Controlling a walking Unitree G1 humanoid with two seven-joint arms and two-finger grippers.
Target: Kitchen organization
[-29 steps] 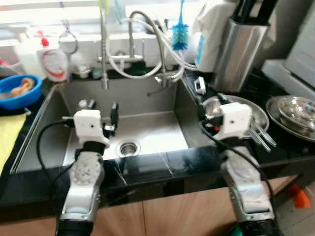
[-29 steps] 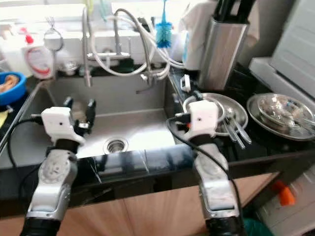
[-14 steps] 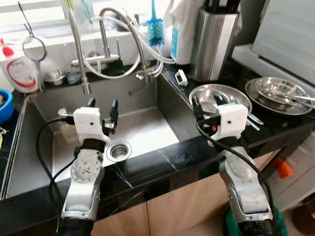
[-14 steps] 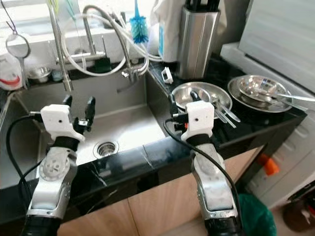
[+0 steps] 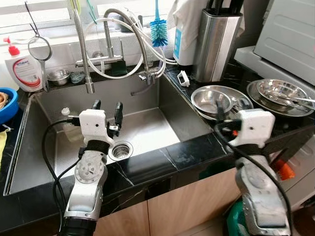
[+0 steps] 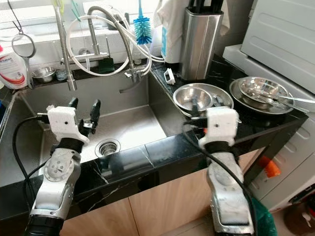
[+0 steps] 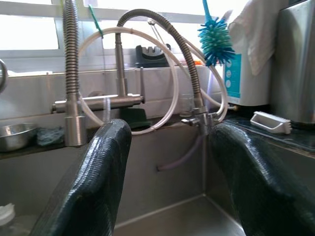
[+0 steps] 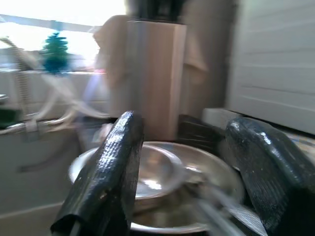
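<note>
The steel bowl [image 6: 193,97] is sitting just ahead of the wide-open right hand [image 8: 189,172]; it looks light, rigid and slippery, best pinched at its rim. The left hand [image 5: 107,108] is hovering wide open over the sink [image 5: 147,129].

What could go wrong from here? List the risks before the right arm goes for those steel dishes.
1. The right claw hovers open by the steel bowl on its plate; utensils lie loose there and could slide off or clatter if nudged.
2. The dishes are smooth, curved steel, so a grip may slip.
3. The second plate stack sits near the counter's corner; a sweep of the arm might knock it.
</note>
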